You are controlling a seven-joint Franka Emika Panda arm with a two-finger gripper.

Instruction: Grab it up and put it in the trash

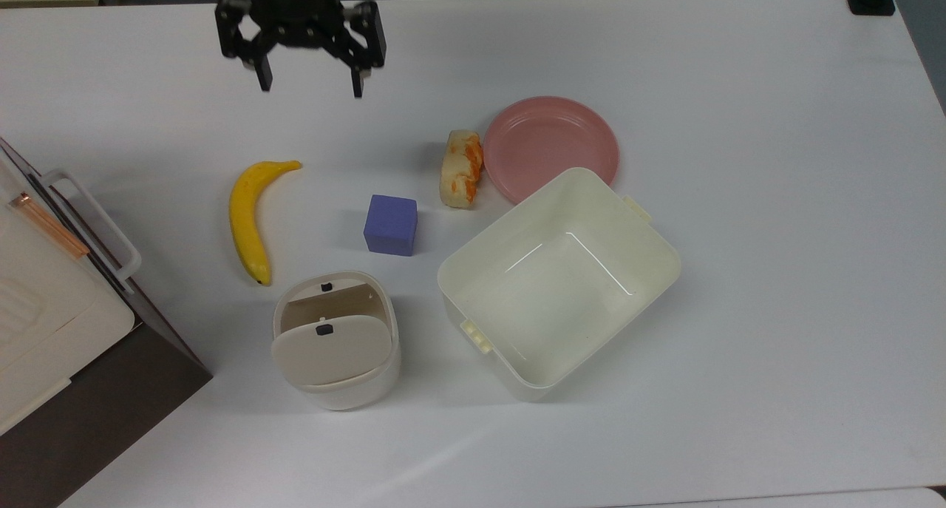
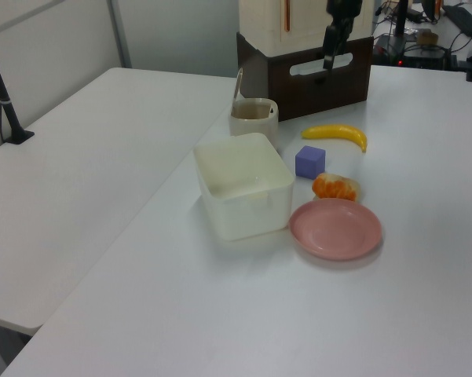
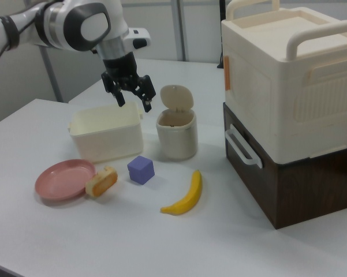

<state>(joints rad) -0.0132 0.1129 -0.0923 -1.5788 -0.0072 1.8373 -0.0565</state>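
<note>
The trash [image 1: 347, 391] is a small rounded cream bin near the top view's lower left, its flap lid tilted so the inside shows; I also see the bin [image 2: 251, 126] [image 3: 176, 143] in both side views. The crumpled paper is hidden from view. My gripper [image 1: 310, 89] hangs open and empty high above the table at the top view's upper left, far from the bin. In the right view the gripper [image 3: 134, 105] hovers above the tub, to the bin's left. The left view has the gripper [image 2: 328, 61] in front of the stacked boxes.
A banana [image 1: 247, 216], a purple cube [image 1: 391, 225], a cream-and-orange bread roll [image 1: 461, 168] and a pink plate [image 1: 550, 142] lie around the bin. A large cream tub [image 1: 665, 253] stands to the bin's right in the top view. Stacked cream and brown boxes [image 3: 288, 109] border the table.
</note>
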